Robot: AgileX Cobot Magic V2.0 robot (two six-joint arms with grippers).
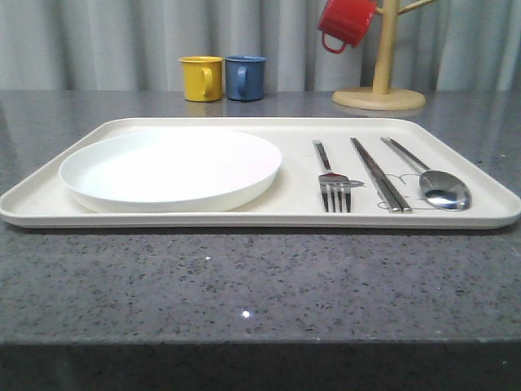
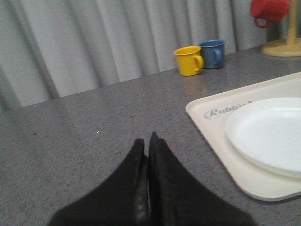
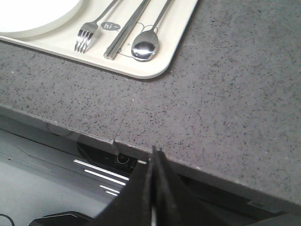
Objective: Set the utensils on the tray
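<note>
The cream tray (image 1: pixel 49 195) lies across the grey table. On its right part rest the silver utensils side by side: fork (image 1: pixel 330 179), chopsticks (image 1: pixel 378 175) and spoon (image 1: pixel 431 183). The right wrist view shows the fork (image 3: pixel 87 34), chopsticks (image 3: pixel 127 30) and spoon (image 3: pixel 146 44) on the tray's corner (image 3: pixel 160 66). My right gripper (image 3: pixel 154 151) is shut and empty, hanging past the table's front edge, well away from the tray. My left gripper (image 2: pixel 146 140) is shut and empty over bare table beside the tray's end (image 2: pixel 211 127).
A round white plate (image 1: pixel 171 167) fills the tray's left part. A yellow mug (image 1: pixel 201 78) and a blue mug (image 1: pixel 245 77) stand at the back. A wooden mug stand (image 1: pixel 379 90) with a red mug (image 1: pixel 346 23) is at the back right.
</note>
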